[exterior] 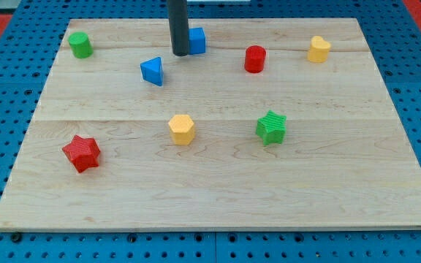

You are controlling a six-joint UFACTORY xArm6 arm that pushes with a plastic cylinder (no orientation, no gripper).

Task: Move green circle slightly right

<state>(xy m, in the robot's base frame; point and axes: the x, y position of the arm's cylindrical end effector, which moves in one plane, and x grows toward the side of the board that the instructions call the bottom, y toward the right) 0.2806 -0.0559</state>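
Observation:
The green circle (80,44) stands near the top left corner of the wooden board (218,197). My tip (180,53) is at the view's top centre, well to the right of the green circle. It sits just left of the blue cube (196,41) and up and to the right of the blue triangle (153,71).
A red cylinder (255,58) and a yellow block (318,49) lie at the upper right. A yellow hexagon (182,129) and a green star (272,127) are mid-board. A red star (82,153) is at the lower left.

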